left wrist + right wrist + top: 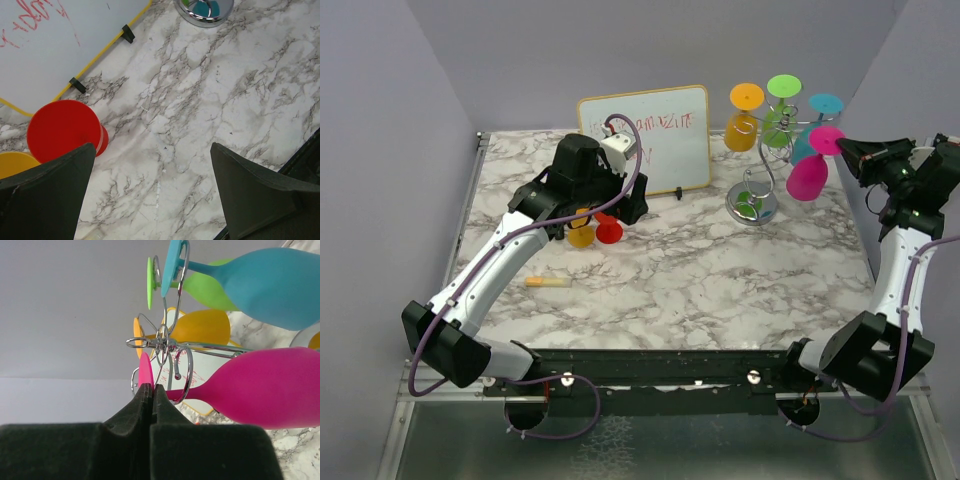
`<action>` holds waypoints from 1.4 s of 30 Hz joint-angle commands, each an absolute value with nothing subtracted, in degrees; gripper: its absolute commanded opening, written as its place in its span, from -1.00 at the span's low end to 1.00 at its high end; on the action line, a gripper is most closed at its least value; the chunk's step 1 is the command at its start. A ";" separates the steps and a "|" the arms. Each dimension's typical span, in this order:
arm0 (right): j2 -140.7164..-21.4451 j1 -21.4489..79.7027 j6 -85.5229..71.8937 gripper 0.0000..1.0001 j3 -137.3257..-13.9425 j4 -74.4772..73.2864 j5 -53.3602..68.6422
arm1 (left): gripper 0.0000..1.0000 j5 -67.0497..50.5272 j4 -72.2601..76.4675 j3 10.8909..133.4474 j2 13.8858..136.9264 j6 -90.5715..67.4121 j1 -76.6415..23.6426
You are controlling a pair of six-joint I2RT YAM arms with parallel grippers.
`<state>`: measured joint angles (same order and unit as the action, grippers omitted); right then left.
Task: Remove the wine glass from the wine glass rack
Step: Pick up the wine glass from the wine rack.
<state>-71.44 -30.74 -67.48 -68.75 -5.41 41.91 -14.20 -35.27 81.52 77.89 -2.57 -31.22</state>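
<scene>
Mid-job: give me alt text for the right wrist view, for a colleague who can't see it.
The right jaws are shut, their tips at the foot of the pink wine glass, which hangs from the wine glass rack; whether they pinch it is unclear. A blue glass, a green glass and an orange glass hang there too.

I see the wine glass rack (752,207) upright at the back right of the table (700,290). Thin silver wire, curled arms off a central stem, round shiny base flat on the marble. Four glasses hang on it, foot up, bowl down: orange wine glass (741,132), green wine glass (783,85), teal wine glass (826,103), pink wine glass (807,178). Pink sits on the near right arm, tilted, stem through a wire loop. I also count a red wine glass (609,231) and a yellow wine glass (581,236) off the rack, on the table well to its left.
</scene>
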 commanded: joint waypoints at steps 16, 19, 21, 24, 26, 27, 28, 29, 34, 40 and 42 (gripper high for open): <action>-80.66 -28.02 -69.82 -0.99 -75.88 -2.29 44.35 | 0.98 -15.46 -34.54 80.90 76.26 -3.66 -31.03; -81.20 -27.66 -69.82 -0.99 -76.20 -1.99 42.62 | 0.98 -15.21 -34.54 80.75 76.04 -3.68 -31.03; -81.08 -27.52 -69.93 -0.99 -76.35 -2.09 40.36 | 0.98 -15.20 -34.54 80.81 76.05 -3.63 -31.03; -80.38 -27.43 -69.13 -0.99 -77.06 -3.56 35.94 | 0.98 -15.18 -34.54 80.95 76.06 -3.78 -31.03; -80.13 -27.43 -69.36 -0.99 -77.21 -4.46 34.06 | 0.98 -15.02 -34.54 80.95 76.03 -3.78 -31.03; -79.89 -27.43 -69.92 -0.99 -76.83 -4.49 33.07 | 0.98 -14.95 -34.54 80.95 75.99 -3.87 -31.03; -79.72 -27.42 -70.97 -0.99 -76.18 -3.77 32.56 | 0.98 -15.01 -34.54 80.95 75.96 -3.93 -31.03; -79.52 -27.42 -71.97 -0.99 -75.37 -2.64 32.26 | 0.98 -15.05 -34.54 80.90 76.01 -3.97 -31.03; -78.49 -27.42 -73.41 -0.99 -73.70 -3.64 28.41 | 0.98 -15.08 -34.54 80.69 75.78 -3.96 -31.03; -77.32 -27.42 -72.29 -0.99 -73.93 -2.94 24.56 | 0.98 -14.91 -34.65 80.98 75.08 -3.87 -31.03; -76.44 -27.45 -72.43 -0.99 -73.80 -4.96 22.71 | 0.98 -14.81 -34.64 81.18 74.98 -4.10 -31.03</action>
<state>-78.83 -27.46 -72.40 -72.99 -3.57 27.73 -14.52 -35.24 81.14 76.90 -3.44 -31.22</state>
